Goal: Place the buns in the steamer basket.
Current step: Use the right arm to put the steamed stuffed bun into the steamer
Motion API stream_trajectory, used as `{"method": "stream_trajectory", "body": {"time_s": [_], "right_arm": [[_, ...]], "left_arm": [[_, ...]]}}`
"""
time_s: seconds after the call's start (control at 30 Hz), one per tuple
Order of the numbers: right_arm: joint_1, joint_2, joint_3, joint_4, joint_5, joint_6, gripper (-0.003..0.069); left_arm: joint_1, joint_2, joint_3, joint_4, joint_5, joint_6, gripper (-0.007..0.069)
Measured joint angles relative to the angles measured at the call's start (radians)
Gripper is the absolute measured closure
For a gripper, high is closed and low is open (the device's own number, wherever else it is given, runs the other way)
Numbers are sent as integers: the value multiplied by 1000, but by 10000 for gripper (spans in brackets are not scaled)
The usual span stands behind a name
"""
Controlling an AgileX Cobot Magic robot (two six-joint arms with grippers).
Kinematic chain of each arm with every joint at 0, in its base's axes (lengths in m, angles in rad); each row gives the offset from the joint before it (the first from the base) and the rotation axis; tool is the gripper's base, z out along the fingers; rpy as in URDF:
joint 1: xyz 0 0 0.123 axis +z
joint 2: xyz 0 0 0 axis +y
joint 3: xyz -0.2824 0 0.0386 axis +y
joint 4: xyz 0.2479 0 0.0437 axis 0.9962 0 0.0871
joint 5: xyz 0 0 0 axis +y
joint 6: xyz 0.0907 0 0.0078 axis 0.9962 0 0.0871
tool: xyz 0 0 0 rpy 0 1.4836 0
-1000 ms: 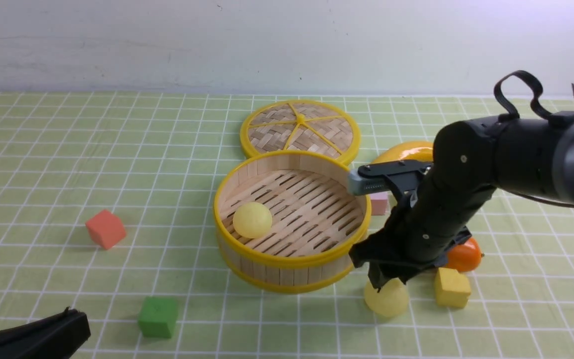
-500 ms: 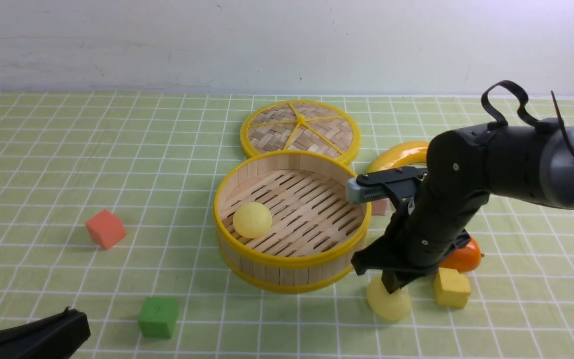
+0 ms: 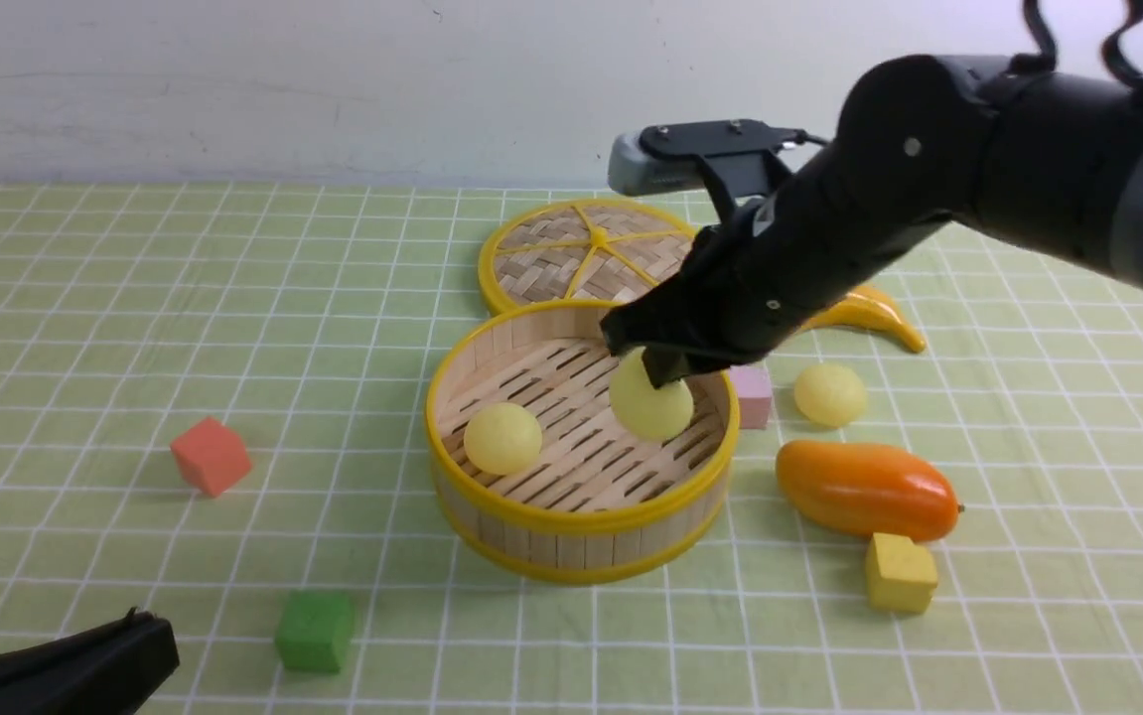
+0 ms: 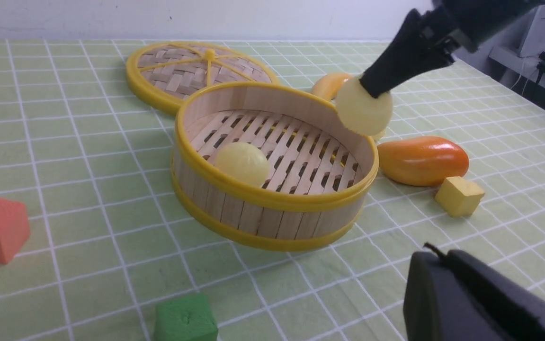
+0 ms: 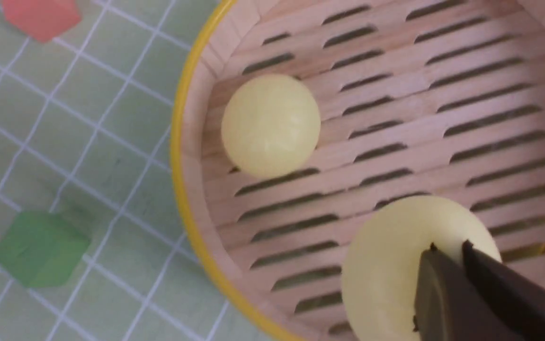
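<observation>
Right end effector [image 3: 663, 369] clamped on held bun [image 3: 650, 405] over steamer basket [image 3: 571, 516]. Left wrist view shows it hanging above the rim; front view can't. Second bun [image 3: 502, 438] inside. Third bun [image 3: 830, 394] on surface [image 3: 84, 328], between pink cube [image 3: 754, 395] and mango [image 3: 867, 490]. Arm covers part of lid [image 3: 571, 253]. Left end effector [image 3: 124, 650]: empty.

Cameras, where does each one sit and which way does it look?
Front view: sits between the arms, looks forward at the steamer basket; shows the right arm and right hand gripping the held bun, plus the left hand tip.
Left wrist view: sits low on the left wrist, looks across at the basket; shows the left hand's tip.
Right wrist view: sits on the right wrist, looks down into the basket; shows the right hand's fingers.
Shared: all three see the resting bun inside the basket.
</observation>
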Motion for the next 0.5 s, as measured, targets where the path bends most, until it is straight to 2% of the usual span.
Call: {"method": "stream_trajectory", "body": {"time_s": [0.17, 0.3, 0.33, 0.37, 0.5], "right_arm": [[-1, 126, -61, -12, -7, 3, 619], [-1, 190, -75, -21, -7, 25, 513], [-1, 190, -74, -21, -7, 25, 506], [-1, 190, -87, -24, 1, 41, 437], [-5, 171, -132, -40, 74, 51, 294]], "left_arm": [[0, 0, 0, 0, -1, 0, 607], [0, 0, 0, 0, -1, 0, 605], [0, 0, 0, 0, -1, 0, 605], [0, 0, 0, 0, -1, 0, 603], [0, 0, 0, 0, -1, 0, 603]]}}
